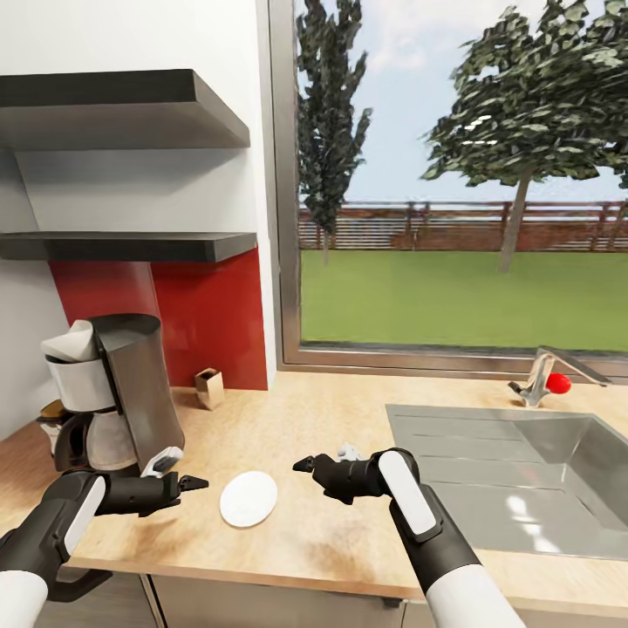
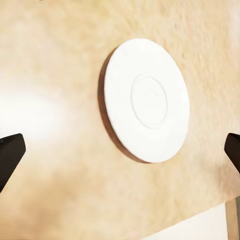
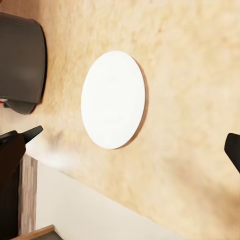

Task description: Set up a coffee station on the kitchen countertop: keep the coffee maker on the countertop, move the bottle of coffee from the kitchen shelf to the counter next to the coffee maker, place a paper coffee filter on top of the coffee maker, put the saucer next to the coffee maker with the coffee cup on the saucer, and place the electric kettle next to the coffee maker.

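Observation:
The coffee maker point(image 1: 131, 392) stands at the left of the light-wood kitchen countertop point(image 1: 331, 410), with a white paper filter point(image 1: 71, 342) on its top and its glass carafe point(image 1: 98, 440) below. The white saucer point(image 1: 249, 499) lies flat near the front edge, to the right of the machine. My left gripper point(image 1: 190, 482) hovers just left of the saucer, open and empty. My right gripper point(image 1: 305, 465) is open and empty just right of it. Both wrist views look at the saucer point(image 2: 147, 100) point(image 3: 114, 99) on bare wood between wide-apart fingertips point(image 2: 10, 155) point(image 3: 232, 150).
A small brown box point(image 1: 208, 386) stands by the red backsplash. The steel sink point(image 1: 523, 471) and its faucet with a red knob point(image 1: 556, 382) take up the right. Two dark shelves point(image 1: 131, 246) hang above the machine. Something brownish point(image 1: 51, 408) shows behind the carafe.

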Robot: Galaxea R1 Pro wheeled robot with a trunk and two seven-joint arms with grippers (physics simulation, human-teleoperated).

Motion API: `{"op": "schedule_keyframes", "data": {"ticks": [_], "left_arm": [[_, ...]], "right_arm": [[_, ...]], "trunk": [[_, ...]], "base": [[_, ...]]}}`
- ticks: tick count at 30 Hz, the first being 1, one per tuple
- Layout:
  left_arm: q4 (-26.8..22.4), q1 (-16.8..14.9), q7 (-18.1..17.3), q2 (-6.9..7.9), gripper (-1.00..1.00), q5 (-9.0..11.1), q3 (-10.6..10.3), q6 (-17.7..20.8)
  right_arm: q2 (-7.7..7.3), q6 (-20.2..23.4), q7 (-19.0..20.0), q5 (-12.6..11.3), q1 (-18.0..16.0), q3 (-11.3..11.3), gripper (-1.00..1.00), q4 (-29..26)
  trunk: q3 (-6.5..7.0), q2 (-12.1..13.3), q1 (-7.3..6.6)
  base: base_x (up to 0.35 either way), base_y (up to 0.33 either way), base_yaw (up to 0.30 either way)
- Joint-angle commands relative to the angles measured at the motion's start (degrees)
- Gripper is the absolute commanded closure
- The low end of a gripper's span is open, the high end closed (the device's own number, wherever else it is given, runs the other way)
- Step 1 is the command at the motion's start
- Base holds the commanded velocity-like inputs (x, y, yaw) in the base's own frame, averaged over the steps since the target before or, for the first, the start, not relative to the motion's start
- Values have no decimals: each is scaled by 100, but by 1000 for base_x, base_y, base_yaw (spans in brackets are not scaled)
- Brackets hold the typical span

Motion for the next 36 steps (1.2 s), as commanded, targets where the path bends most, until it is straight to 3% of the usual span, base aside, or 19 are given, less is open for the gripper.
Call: {"op": "schedule_keyframes", "data": {"ticks": [1,11,18,24,27,31,36], "left_arm": [[1,-2,-21,-2,-100,-5,9,26],[8,6,-22,-27,-100,-5,6,26],[175,2,-46,-106,-100,14,-5,32],[251,-1,-149,-123,-100,77,-1,39],[310,-1,-428,-120,-100,98,0,36],[398,-2,-878,-116,-100,101,-5,26],[420,-2,-1057,-115,-100,100,-8,11]], "right_arm": [[0,6,-60,-58,-2,3,-100,-2],[0,1,-55,-85,-2,3,-100,20],[0,-2,-36,-393,-2,9,-100,206],[0,-3,-28,-453,-2,15,-100,252],[0,-3,-26,-462,-2,124,-100,250],[0,-3,-25,-510,-2,435,-100,230],[0,-3,-25,-636,-2,591,-100,220]], "trunk": [[-2,-4,2],[-2,-4,2],[-2,-4,2],[-2,-4,2],[-2,-4,2],[-2,-4,2],[-2,-4,2]], "base": [[5,8,0],[1,2,0],[0,0,0],[0,0,0],[0,0,0],[0,0,0],[0,0,0]]}}
